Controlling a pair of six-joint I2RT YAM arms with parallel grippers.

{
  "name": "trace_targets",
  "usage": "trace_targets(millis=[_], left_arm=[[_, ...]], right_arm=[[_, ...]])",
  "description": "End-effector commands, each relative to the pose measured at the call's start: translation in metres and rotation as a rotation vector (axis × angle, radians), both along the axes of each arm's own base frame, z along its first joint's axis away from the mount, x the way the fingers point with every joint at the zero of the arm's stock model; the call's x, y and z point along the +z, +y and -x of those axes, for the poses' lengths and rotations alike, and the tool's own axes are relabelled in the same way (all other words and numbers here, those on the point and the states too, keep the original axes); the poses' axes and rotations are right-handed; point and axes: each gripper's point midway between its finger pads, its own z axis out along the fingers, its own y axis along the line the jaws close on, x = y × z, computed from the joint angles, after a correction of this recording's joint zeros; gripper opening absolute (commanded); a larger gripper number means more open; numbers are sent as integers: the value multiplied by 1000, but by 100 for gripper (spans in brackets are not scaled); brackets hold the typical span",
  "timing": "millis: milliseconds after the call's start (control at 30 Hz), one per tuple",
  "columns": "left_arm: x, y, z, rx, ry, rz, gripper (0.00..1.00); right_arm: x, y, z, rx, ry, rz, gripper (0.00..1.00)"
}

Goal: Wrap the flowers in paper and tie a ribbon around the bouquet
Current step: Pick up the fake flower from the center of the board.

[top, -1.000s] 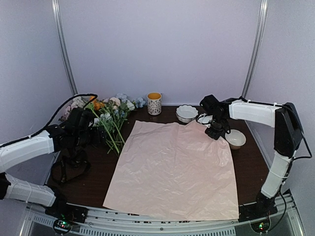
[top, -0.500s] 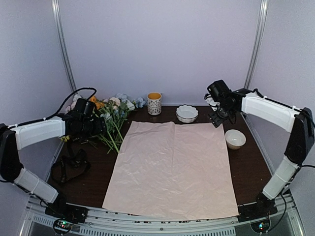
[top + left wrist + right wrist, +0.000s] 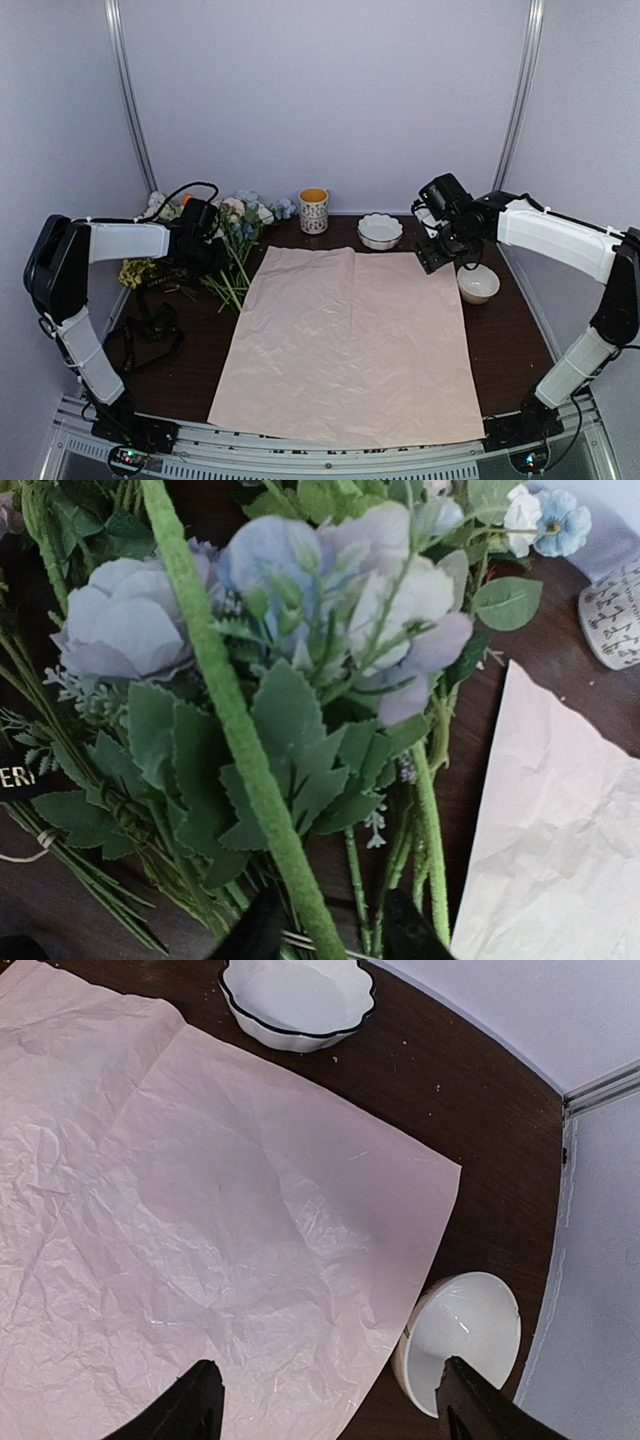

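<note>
Flowers (image 3: 232, 245): loose artificial stems, green stalks and leaves, lilac, white, pale blue and yellow blooms; heaped at far left, stalk ends just beside the sheet's far left corner.
Paper (image 3: 350, 345): pale pink, crinkled, spread flat, unfolded.
Ribbon (image 3: 145, 335): black, loosely looped, left of the sheet.

Left end effector (image 3: 327, 925) has reached the flowers (image 3: 300, 670), narrowing round a stalk (image 3: 225, 710); right end effector (image 3: 335, 1400) has opened and lifted off the paper (image 3: 200, 1210).

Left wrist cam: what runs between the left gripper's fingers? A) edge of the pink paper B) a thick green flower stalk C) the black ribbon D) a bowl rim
B: a thick green stalk of the flowers passes down between the fingers of the left gripper, while the paper lies off to one side.
</note>
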Motion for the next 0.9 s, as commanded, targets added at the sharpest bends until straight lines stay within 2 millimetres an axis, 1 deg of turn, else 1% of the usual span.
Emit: trace_targets(millis=[0, 67, 167, 300, 367, 467, 533, 600, 633, 700, 733, 800, 867], left_arm=[[-2, 0, -5, 14, -7, 11, 28], [-4, 1, -4, 15, -5, 10, 18], [1, 3, -1, 25, -22, 14, 1], [22, 7, 1, 40, -81, 33, 0], [41, 13, 3, 62, -135, 33, 0], [78, 24, 12, 75, -248, 19, 0], [109, 29, 18, 54, -345, 6, 0], [138, 32, 28, 34, -439, -14, 0], [174, 29, 42, 3, -555, -31, 0], [197, 16, 58, -68, -653, -42, 0], [212, -1, 69, -132, -714, -41, 0], [234, -32, 90, -261, -833, -18, 0], [251, -62, 110, -395, -938, 85, 0]], right_arm=[[-2, -1, 4, -21, 11, 16, 74], [-1, 2, 4, -16, 11, 17, 74], [2, 6, 2, -9, 8, 12, 74], [10, 11, 0, 0, -1, 8, 74], [15, 13, -1, 1, -13, -3, 74], [25, 17, 0, 5, -27, -37, 74], [32, 23, 2, 22, -39, -76, 74], [40, 33, 5, 56, -55, -133, 74], [55, 51, 9, 119, -78, -222, 74], [70, 71, 17, 197, -97, -313, 74], [79, 84, 23, 245, -108, -367, 74], [106, 112, 32, 351, -157, -506, 74], [134, 138, 47, 460, -188, -658, 74]])
